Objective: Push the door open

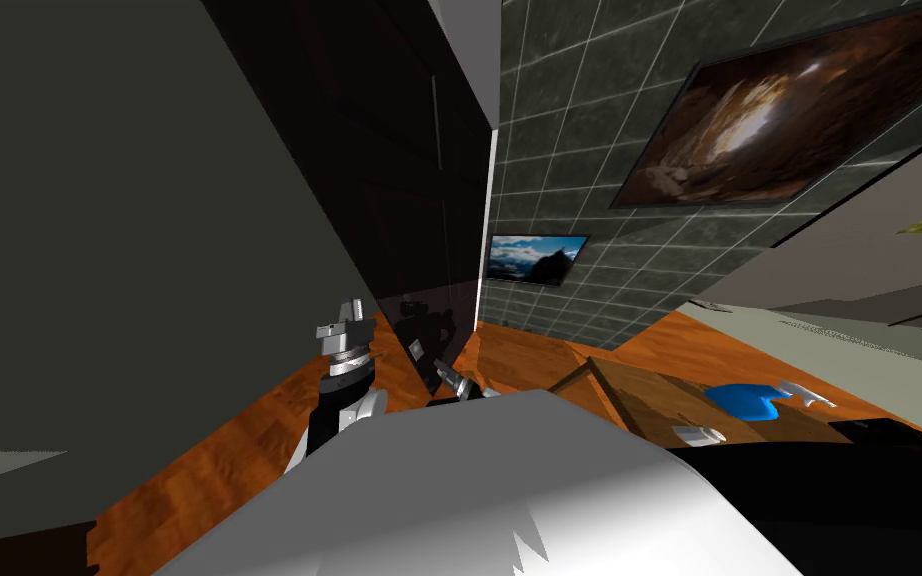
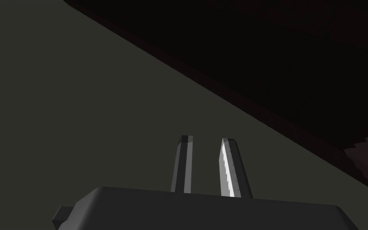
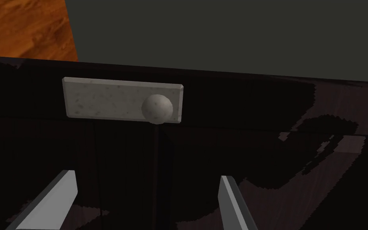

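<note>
Right tool (image 3: 147, 177) lined up on the door (image 1: 389, 180), push looks like it's just getting going

So the door is the big dark panel right in front of me. The right tool is spread wide and empty, pointed at the door face close to the round grey knob (image 3: 157, 108) on its pale plate (image 3: 111, 98). I can't tell for sure if the blades are touching the door yet. The left tool (image 2: 207, 139) has its blades pinched nearly together with nothing between them, and it's aimed at the grey wall (image 2: 79, 100) beside the door. My guess is we're at the make-contact step, and I can't say the door has swung much, if at all. Next I'd plant the right tool flat on the door near the knob, lean in steadily and follow the swing so the blades don't skid off.
</note>
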Controlling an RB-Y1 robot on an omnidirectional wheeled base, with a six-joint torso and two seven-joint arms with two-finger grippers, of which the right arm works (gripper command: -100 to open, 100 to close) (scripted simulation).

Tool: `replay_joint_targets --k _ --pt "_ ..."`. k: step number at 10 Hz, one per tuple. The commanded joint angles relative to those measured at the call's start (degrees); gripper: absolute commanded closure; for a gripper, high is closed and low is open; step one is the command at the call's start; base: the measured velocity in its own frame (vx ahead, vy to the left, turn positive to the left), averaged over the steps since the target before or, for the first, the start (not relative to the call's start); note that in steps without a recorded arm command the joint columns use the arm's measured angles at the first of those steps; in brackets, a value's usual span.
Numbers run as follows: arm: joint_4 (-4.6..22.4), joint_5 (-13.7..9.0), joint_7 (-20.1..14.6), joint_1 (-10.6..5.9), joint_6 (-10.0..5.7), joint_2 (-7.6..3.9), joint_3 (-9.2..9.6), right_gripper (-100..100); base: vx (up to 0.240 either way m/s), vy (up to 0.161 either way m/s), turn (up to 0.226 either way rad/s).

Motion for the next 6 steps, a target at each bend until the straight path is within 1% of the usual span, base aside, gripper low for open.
replay_joint_targets --k 1,3,6 --pt "0.4 0.1 0.1 -0.07 -0.05 0.32 -0.34 -100 0.056 0.102 0.049" --pt "0.8 0.1 0.3 -0.16 -0.10 0.69 -0.72 -100 0.145 0.188 0.025" --pt "1.6 0.2 0.6 -0.30 -0.20 1.33 -1.37 -100 0.148 0.147 0.040"
